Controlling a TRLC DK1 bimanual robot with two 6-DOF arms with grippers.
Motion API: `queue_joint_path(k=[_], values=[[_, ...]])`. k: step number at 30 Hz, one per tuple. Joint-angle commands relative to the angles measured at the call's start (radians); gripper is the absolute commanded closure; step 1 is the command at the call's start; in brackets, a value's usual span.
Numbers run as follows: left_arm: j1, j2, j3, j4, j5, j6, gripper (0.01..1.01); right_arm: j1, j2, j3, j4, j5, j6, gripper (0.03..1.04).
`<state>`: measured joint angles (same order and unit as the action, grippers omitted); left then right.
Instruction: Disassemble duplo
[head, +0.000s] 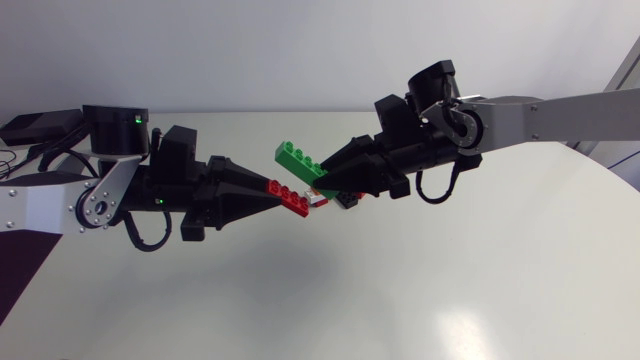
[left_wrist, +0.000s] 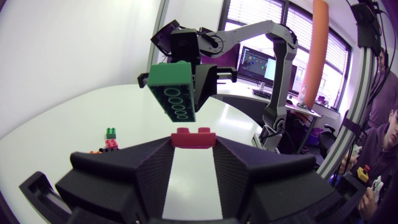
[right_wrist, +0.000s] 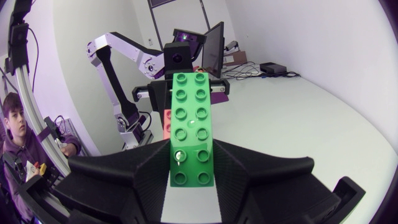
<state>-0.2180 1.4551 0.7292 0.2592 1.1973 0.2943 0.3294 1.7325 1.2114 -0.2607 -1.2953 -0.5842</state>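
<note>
The left gripper (head: 273, 197) is closed on the red brick (head: 291, 198). The right gripper (head: 323, 184) is closed on the green brick (head: 300, 160). Both bricks are held above the tabletop (head: 450, 290), near each other but apart, so this pair appears separated. A small brick cluster (left_wrist: 110, 140) on the tabletop probably remains to be dismantled.

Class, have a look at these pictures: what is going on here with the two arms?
Two robot arms hold duplo bricks above the table. The left end effector is shut on a red brick, the right end effector on a green brick. From the left wrist view a gap shows between the two, so they look pulled apart. A few other small bricks lie on the table.
</note>
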Motion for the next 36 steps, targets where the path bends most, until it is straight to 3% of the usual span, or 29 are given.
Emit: queue_joint_path(k=[1, 3, 5, 7, 11, 19, 25, 36], values=[[-0.003, -0.013, -0.024, 0.003, 0.004, 0.009, 0.975, -0.007, 0.019, 0.022, -0.006, -0.009, 0.011, 0.85], [-0.003, -0.012, -0.022, 0.003, 0.004, 0.009, 0.975, -0.009, 0.030, 0.034, -0.009, 0.053, 0.015, 0.85], [-0.003, -0.009, -0.020, 0.005, 0.004, 0.009, 0.974, 0.002, 0.050, 0.048, -0.005, 0.189, 0.023, 0.85], [-0.004, -0.001, -0.016, 0.009, -0.030, 0.009, 0.974, 0.013, 0.088, 0.065, 0.055, 0.347, 0.096, 0.85], [-0.052, 0.037, -0.004, 0.034, -0.337, 0.022, 0.974, 0.010, 0.154, 0.085, 0.156, 0.571, 0.198, 0.84], [-0.161, 0.174, 0.055, -0.011, -0.788, 0.094, 0.974, 0.008, 0.210, 0.123, 0.147, 0.703, 0.208, 0.84], [-0.164, 0.281, 0.127, -0.083, -0.890, 0.103, 0.974, 0.003, 0.269, 0.177, 0.109, 0.826, 0.221, 0.84], [-0.178, 0.380, 0.177, -0.138, -0.944, 0.128, 0.974, -0.021, 0.387, 0.301, -0.028, 0.961, 0.244, 0.83]])
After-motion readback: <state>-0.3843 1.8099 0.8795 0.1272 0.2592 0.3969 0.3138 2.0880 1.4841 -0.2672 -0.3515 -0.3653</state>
